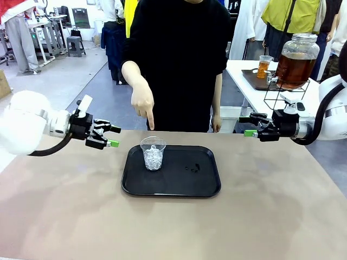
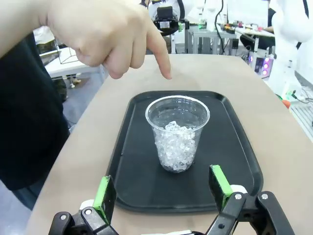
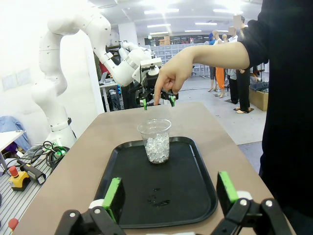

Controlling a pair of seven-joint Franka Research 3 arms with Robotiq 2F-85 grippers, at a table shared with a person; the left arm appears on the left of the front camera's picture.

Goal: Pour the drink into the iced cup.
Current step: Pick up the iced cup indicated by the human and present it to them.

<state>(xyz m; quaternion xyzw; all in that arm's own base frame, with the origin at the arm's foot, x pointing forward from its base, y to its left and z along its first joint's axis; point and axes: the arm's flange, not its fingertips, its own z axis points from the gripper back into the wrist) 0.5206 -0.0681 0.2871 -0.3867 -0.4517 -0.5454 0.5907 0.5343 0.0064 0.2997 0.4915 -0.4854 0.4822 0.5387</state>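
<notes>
I see ice (image 2: 175, 147) low in the clear cup (image 2: 177, 110), left gripper (image 2: 162, 191) and right gripper (image 3: 170, 195) wide, empty; front view adds amber drink (image 1: 294, 69).

We cannot make out the dark specks (image 1: 194, 168) on the tray (image 1: 179, 188), and the left wrist view's top edge crops the person's hand (image 2: 98, 34).

Iced cup (image 1: 153, 153) upright on tray (image 1: 184, 184); amber drink (image 1: 293, 70) fills jar (image 1: 300, 49).
</notes>
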